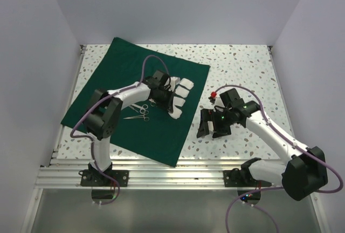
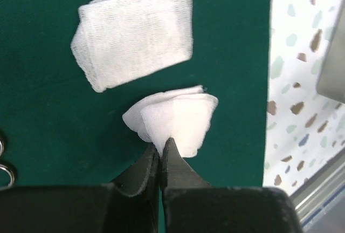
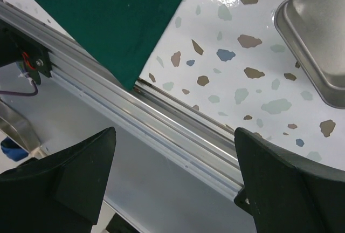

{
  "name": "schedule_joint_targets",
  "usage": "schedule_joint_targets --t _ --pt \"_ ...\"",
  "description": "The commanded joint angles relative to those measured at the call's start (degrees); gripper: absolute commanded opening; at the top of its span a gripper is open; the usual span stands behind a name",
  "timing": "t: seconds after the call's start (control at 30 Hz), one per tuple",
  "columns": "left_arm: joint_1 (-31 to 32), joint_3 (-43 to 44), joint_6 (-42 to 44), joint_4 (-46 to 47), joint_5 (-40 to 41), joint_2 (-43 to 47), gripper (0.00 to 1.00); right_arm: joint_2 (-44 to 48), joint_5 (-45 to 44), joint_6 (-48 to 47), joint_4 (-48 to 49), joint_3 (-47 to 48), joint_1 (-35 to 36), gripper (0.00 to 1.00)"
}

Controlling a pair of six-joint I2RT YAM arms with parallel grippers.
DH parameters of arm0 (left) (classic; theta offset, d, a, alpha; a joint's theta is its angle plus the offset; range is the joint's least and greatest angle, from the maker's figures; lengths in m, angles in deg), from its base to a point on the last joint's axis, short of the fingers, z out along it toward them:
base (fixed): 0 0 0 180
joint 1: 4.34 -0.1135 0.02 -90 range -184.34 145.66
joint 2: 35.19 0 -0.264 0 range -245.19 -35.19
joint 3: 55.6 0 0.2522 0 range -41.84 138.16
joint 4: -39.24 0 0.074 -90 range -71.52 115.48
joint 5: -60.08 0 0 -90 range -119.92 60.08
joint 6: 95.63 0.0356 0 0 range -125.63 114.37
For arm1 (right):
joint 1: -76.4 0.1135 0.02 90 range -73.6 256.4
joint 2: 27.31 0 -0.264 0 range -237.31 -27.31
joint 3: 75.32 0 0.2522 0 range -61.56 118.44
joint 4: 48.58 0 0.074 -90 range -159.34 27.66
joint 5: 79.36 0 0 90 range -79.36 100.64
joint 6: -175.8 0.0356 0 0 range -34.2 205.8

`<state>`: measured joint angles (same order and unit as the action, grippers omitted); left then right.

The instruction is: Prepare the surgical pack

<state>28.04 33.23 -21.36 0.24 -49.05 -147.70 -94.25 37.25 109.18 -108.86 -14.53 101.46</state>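
Gauze (image 2: 180, 115) corner pinched in left end effector (image 2: 161, 145), near drape (image 2: 237, 55) edge

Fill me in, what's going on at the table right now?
The left pincer is shut on the edge of a gauze square on the green cloth, with a second gauze square just beyond it. The scissors and forceps lie on the cloth beside that arm. The right pincer is open and holds nothing, hanging by the front edge of the table, near the steel tray.
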Motion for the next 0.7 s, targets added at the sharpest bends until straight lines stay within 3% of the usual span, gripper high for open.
schedule_joint_targets --t 0.0,0.23,0.43,0.67 --pt "0.49 0.34 2.1 -1.39 -5.45 6.77 0.0 -1.17 0.46 -3.42 -1.02 5.34 -0.1 0.95" --pt "0.58 -1.06 5.18 -3.86 -15.83 15.2 0.0 -2.15 8.88 -5.62 3.09 9.31 -0.19 0.94" --pt "2.51 -8.26 6.5 -3.07 -26.8 26.26 0.0 -2.76 18.29 -5.53 10.13 11.94 -0.01 0.93" --pt "8.92 -15.65 1.67 1.41 -30.08 35.16 0.0 -6.62 24.1 -10.72 8.55 14.94 0.52 0.94"
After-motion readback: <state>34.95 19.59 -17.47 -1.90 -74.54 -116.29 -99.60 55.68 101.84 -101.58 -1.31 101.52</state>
